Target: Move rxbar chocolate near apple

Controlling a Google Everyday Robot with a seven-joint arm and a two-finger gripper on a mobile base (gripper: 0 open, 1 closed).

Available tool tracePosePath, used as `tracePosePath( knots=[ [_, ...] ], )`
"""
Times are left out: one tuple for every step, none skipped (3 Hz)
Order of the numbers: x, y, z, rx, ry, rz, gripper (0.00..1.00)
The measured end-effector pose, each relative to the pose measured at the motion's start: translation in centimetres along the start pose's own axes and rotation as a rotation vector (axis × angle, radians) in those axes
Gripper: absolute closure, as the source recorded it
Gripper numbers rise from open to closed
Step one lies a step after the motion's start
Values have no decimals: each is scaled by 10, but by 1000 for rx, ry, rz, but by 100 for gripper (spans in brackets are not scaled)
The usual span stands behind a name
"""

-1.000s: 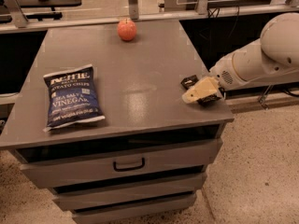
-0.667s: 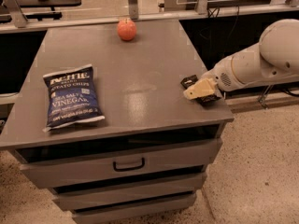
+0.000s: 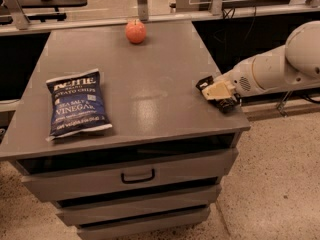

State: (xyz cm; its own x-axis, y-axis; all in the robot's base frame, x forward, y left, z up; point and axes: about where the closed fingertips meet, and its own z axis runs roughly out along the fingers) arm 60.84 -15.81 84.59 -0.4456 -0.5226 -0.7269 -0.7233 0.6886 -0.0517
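The rxbar chocolate [image 3: 204, 84], a small flat black-wrapped bar, is at the right edge of the grey table top [image 3: 150, 79]. My gripper [image 3: 218, 92] reaches in from the right on its white arm and is shut on the bar, its cream fingers [image 3: 216, 90] covering most of it. The apple [image 3: 135, 31], round and orange-red, sits at the far edge of the table, well away to the upper left of the gripper.
A large blue chip bag [image 3: 76, 104] lies flat on the left side of the table. The table is a cabinet with drawers [image 3: 137, 175] in front. A rail and shelving [image 3: 150, 14] run behind the far edge.
The gripper with the bar has shifted slightly up and away from the table's front right corner. The apple and the chip bag have not moved.
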Motion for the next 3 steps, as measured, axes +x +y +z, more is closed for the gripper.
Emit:
tracePosePath(
  knots=[
    [-11, -1, -18, 9, -49, -20, 100],
    [-31, -10, -54, 26, -107, -86, 100],
    [-31, -10, -54, 26, -107, -86, 100]
  ],
)
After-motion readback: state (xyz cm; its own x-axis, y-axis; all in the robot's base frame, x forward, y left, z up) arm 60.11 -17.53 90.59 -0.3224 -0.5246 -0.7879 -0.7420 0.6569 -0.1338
